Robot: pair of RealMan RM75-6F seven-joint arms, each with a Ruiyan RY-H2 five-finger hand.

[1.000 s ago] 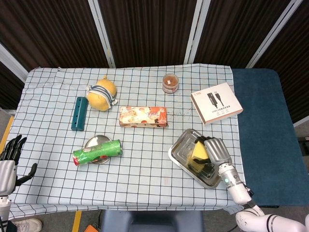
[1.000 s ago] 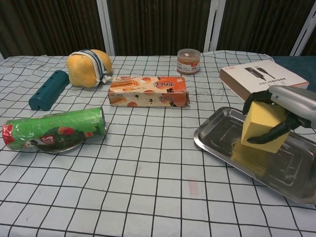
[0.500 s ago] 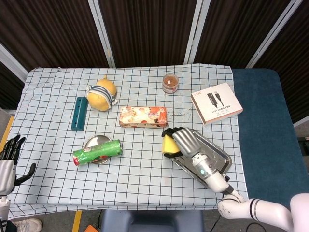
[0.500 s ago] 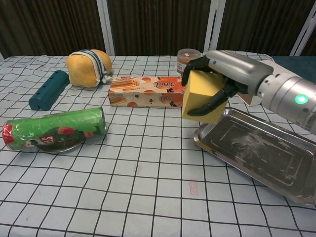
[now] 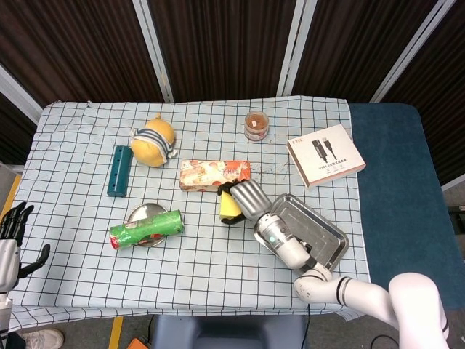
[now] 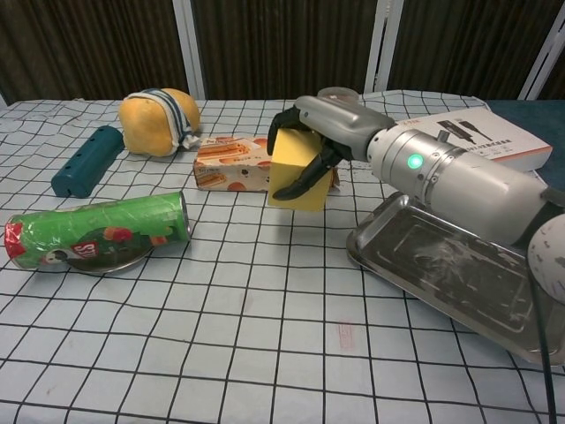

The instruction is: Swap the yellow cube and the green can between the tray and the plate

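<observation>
My right hand (image 5: 242,198) (image 6: 318,124) grips the yellow cube (image 5: 230,207) (image 6: 297,172) and holds it above the cloth, left of the steel tray (image 5: 324,243) (image 6: 459,278) and in front of the orange snack box. The tray holds nothing. The green can (image 5: 147,229) (image 6: 99,231) lies on its side across the small metal plate (image 5: 140,213) (image 6: 119,263) at the front left. My left hand (image 5: 13,233) hangs open over the table's front left part, holding nothing, and appears only in the head view.
An orange snack box (image 5: 216,176) (image 6: 238,163) lies mid-table behind the cube. A teal case (image 5: 118,170) (image 6: 86,159) and a yellow striped ball (image 5: 153,140) (image 6: 157,120) sit at the back left. A small jar (image 5: 256,124) (image 6: 335,110) and a white box (image 5: 325,154) (image 6: 468,140) are at the back right.
My right hand lifted the yellow cube out of the tray and carried it left, past the tray's edge to in front of the snack box. The tray is now bare.
</observation>
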